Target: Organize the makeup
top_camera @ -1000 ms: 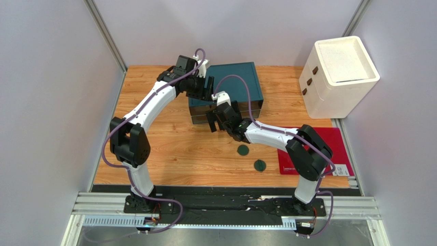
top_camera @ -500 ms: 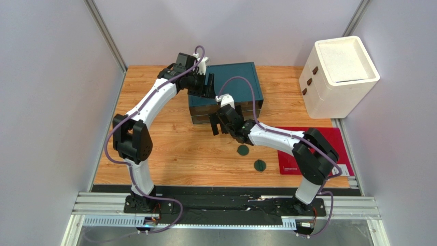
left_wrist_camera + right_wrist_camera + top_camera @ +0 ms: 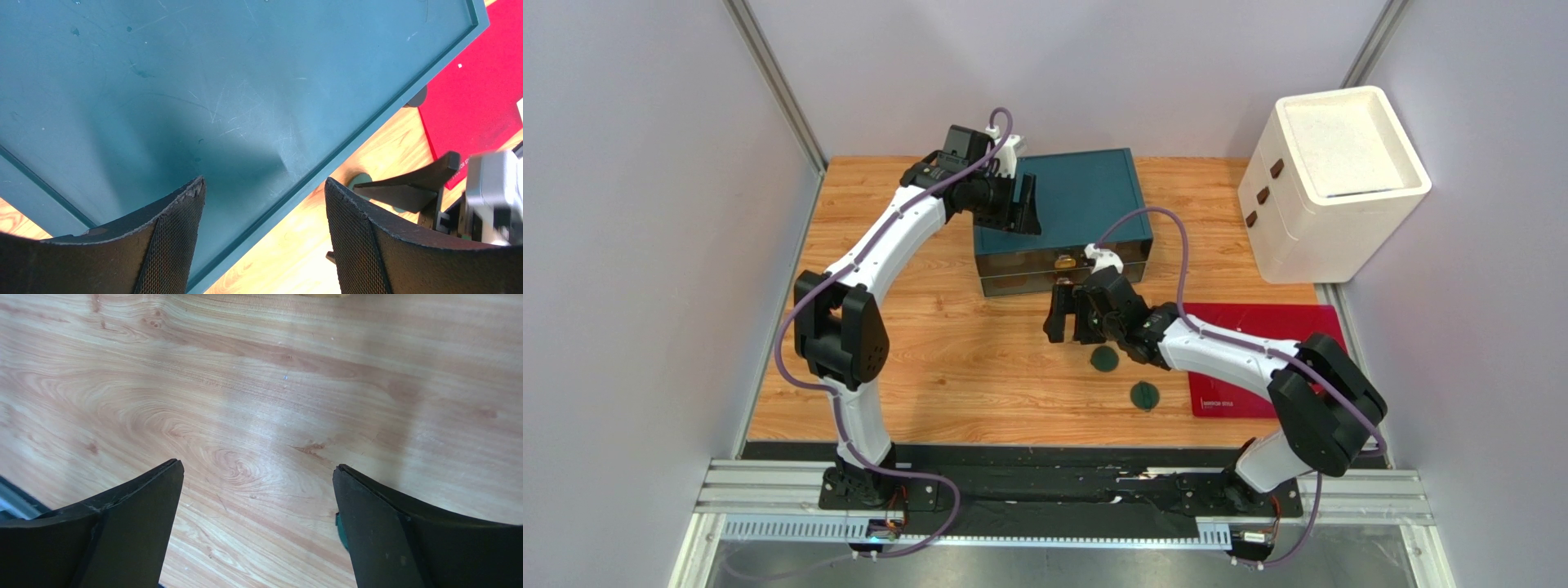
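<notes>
Scuffed teal box [image 3: 1087,196] beneath left pincer [image 3: 1024,206], spread empty, right pincer [image 3: 1068,321] spread empty above wood-grain desk [image 3: 928,355], round green discs [image 3: 1145,396] nearby, perhaps matte.

One disc [image 3: 1104,359] lies before the box [image 3: 1081,202]; another disc [image 3: 1145,395] nearer, left of the mat [image 3: 1308,321].

The table [image 3: 258,386] was pale wood-grain, smooth with a faint sheen. The teal box [image 3: 184,79] had a hard, smooth, softly glossy top crossed by fine scratches. The pads [image 3: 175,239] of the left gripper [image 3: 264,184] carried a fine black mesh texture; the fingers [image 3: 123,533] of the right gripper [image 3: 258,465] were plain matt black. The red mat [image 3: 485,86] by the table's right edge looked matt; the white box [image 3: 1339,165] at its far right corner, smooth plastic.
</notes>
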Robot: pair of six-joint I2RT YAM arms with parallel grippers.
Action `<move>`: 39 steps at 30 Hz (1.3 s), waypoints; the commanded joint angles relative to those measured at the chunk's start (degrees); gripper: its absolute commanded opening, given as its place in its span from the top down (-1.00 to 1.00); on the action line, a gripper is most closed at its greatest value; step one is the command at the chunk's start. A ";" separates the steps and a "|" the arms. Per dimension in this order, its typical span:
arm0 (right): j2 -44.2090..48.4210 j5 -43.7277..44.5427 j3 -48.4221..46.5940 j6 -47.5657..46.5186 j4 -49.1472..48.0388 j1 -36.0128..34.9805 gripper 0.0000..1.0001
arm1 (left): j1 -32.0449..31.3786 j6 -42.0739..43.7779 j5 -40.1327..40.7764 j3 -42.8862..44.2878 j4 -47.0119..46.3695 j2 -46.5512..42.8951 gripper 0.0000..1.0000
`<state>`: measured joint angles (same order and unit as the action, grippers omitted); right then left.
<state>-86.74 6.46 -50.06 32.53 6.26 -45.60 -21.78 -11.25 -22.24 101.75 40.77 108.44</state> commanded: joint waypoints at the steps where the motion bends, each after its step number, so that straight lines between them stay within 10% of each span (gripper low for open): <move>1: 3.06 -7.58 3.47 11.39 -10.81 2.53 -0.95 | 0.16 0.17 -0.61 -0.33 2.91 2.30 -0.53; 39: -15.30 -1.89 7.00 52.01 -32.99 10.98 -0.88 | 0.07 1.31 0.09 -4.11 4.23 0.01 -0.52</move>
<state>-99.81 2.50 -40.58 81.25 -24.08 -35.05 -21.71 -10.96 -22.44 100.62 39.62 108.05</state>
